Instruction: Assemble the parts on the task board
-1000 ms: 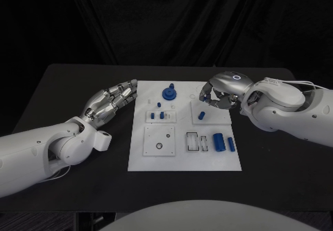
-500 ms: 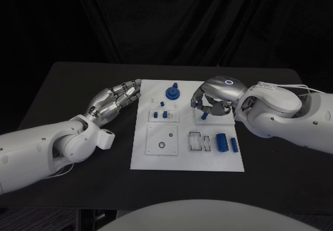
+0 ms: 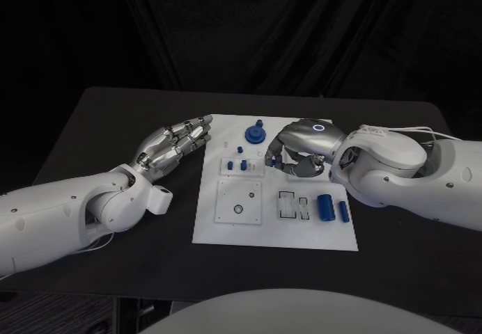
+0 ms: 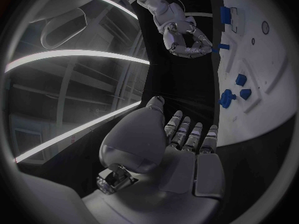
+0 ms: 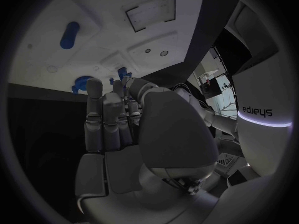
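left hand: empty, fingers straight | right hand: curled over task board, grip unclear

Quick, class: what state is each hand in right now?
Left hand: open, holding nothing, beside the task board.
Right hand: fingers curled over the board; whether it holds a part cannot be told.

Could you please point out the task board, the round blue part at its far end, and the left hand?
task board [image 3: 226, 233]: head view, bare near corner.
round blue part [image 3: 254, 134]: head view, its top.
left hand [image 3: 179, 142]: head view, back of hand.
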